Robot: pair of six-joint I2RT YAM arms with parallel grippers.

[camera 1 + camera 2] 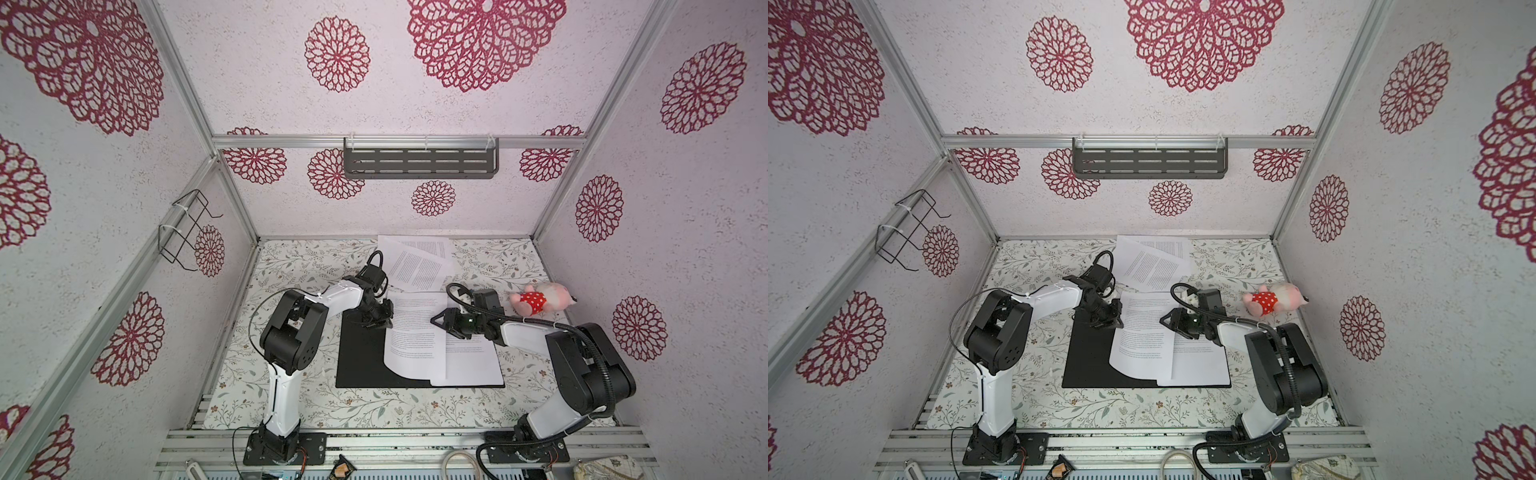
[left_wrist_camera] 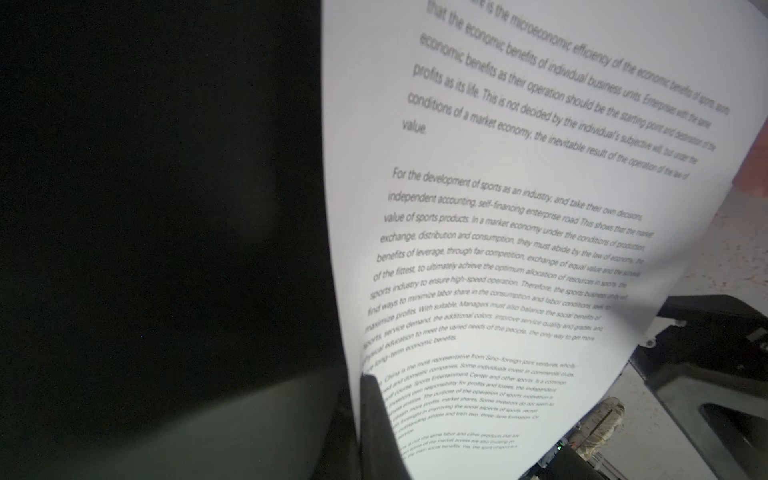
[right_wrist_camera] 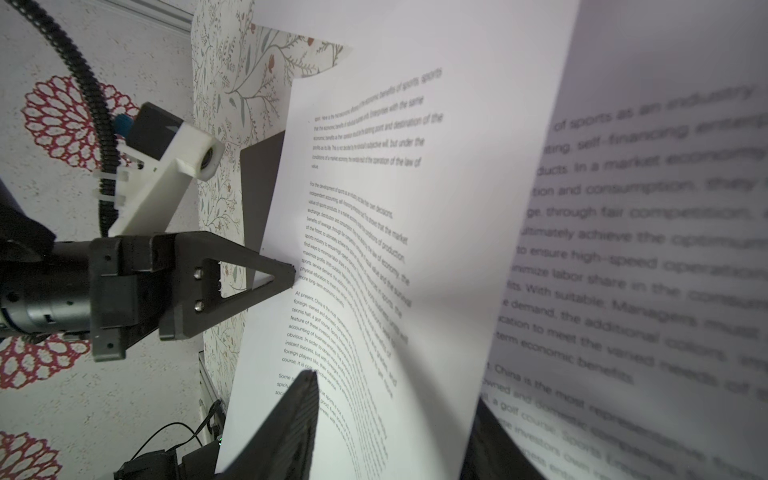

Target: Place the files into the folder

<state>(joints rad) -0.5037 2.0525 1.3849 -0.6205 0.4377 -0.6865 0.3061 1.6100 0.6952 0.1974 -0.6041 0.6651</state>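
The folder (image 1: pixel 361 357) lies open on the table, black inside up, in both top views (image 1: pixel 1088 361). One printed sheet (image 1: pixel 473 361) rests flat on its right half. A second sheet (image 1: pixel 411 336) curves up over the middle. My left gripper (image 1: pixel 384 320) is shut on this sheet's left edge, which the left wrist view shows pinched (image 2: pixel 357 415). My right gripper (image 1: pixel 442 320) hovers at the sheet's right edge. In the right wrist view its jaws (image 3: pixel 395 432) stand apart with the sheet's edge between them. More files (image 1: pixel 415 262) lie at the back of the table.
A pink plush toy in a red dotted dress (image 1: pixel 540 301) lies right of the folder, near the right wall. A dark slotted shelf (image 1: pixel 419 158) hangs on the back wall and a wire rack (image 1: pixel 187 232) on the left wall.
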